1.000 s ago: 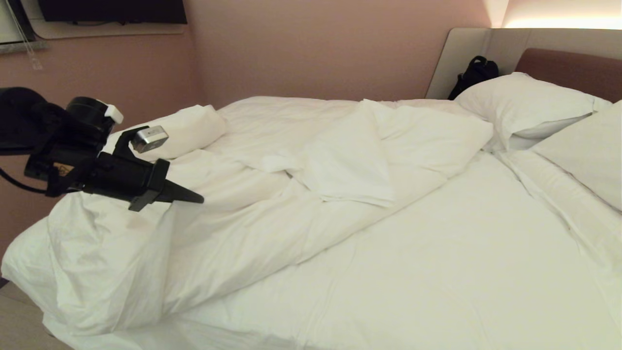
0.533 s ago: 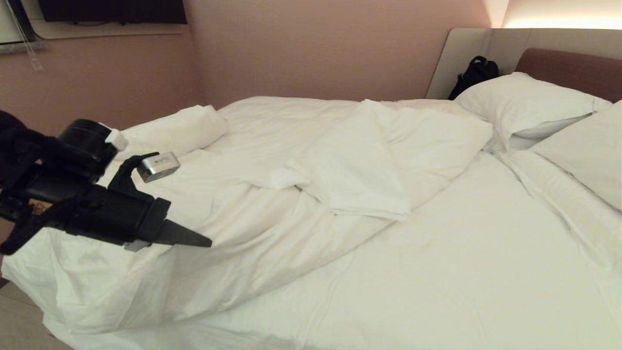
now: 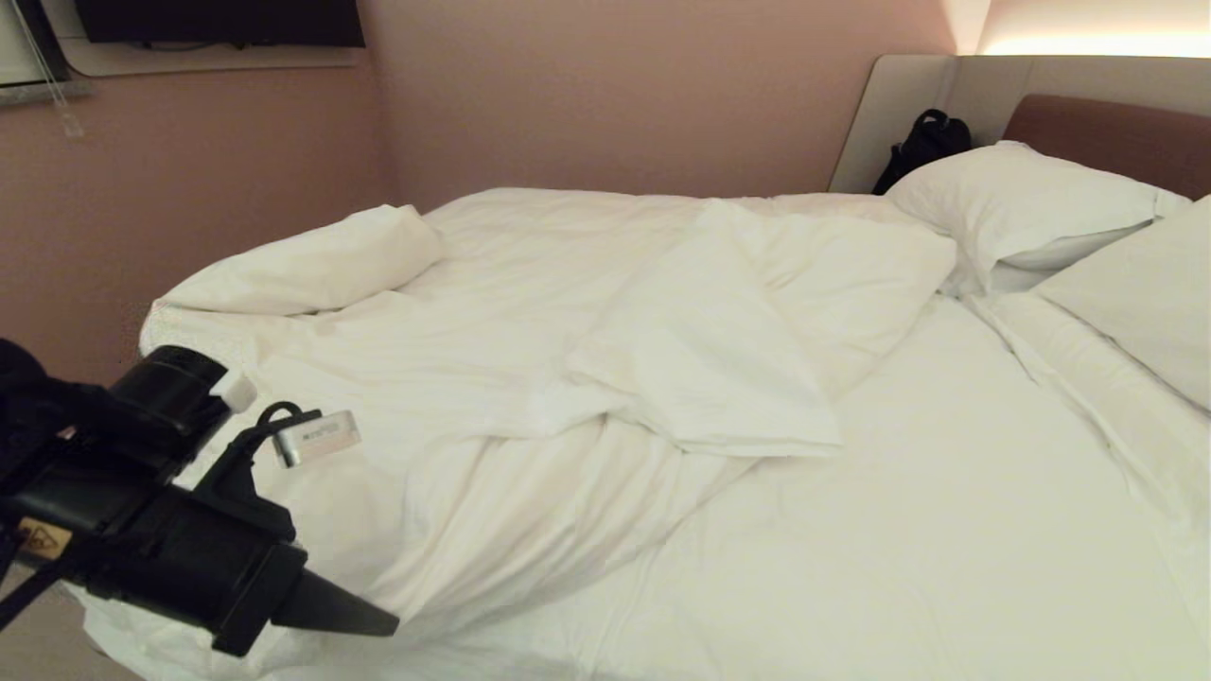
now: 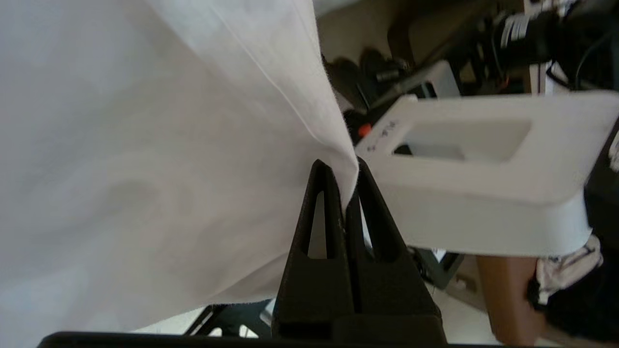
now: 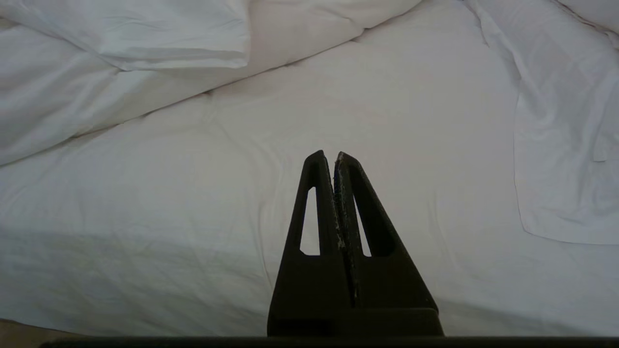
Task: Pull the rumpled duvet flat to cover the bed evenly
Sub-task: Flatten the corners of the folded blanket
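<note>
The white duvet lies rumpled across the far and left parts of the bed, with one flap folded back near the middle. My left gripper is low at the bed's near left corner, shut on the duvet's edge. In the left wrist view a fold of the duvet is pinched between the black fingers of the left gripper. My right gripper hangs shut and holds nothing above the bare mattress sheet; the duvet lies beyond it. The right gripper is outside the head view.
Two white pillows lie against the padded headboard at the right. A black bag sits beside the headboard. A pink wall runs behind the bed. A white frame and dark equipment show past the left gripper.
My left arm has come down and toward the near left corner with the duvet's edge in its grip. The duvet has been drawn nearer, and the folded flap has shifted toward the front.
</note>
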Tool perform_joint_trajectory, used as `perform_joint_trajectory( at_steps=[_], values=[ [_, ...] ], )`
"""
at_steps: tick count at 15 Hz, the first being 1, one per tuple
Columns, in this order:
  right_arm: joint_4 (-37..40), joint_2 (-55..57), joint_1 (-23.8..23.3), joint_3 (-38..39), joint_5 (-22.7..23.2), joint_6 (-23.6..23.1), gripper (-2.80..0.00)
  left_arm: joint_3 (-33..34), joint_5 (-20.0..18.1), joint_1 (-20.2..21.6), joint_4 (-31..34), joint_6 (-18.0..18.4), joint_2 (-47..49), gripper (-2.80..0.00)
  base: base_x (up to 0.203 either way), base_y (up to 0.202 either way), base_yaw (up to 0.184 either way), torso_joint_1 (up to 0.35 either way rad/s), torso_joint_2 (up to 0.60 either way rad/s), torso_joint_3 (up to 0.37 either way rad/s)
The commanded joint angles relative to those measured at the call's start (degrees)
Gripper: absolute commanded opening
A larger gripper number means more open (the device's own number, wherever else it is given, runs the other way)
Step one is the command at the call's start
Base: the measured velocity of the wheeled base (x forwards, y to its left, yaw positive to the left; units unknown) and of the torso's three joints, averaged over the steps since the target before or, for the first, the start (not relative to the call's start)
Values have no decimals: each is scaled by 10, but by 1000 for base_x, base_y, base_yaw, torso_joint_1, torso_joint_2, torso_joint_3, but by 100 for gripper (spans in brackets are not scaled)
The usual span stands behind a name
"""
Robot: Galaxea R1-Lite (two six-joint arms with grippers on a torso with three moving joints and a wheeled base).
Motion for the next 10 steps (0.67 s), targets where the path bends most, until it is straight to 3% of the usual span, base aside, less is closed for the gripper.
perform_joint_trajectory(
  at_steps=[1, 10],
  values=[
    [0, 0, 0, 0, 0, 0, -280, 24, -2, -11, 3, 4, -9, -280, 0, 0, 0, 0, 0, 0],
    [0, 0, 0, 0, 0, 0, -280, 82, 4, -65, -3, 4, -7, -280, 0, 0, 0, 0, 0, 0]
  ],
)
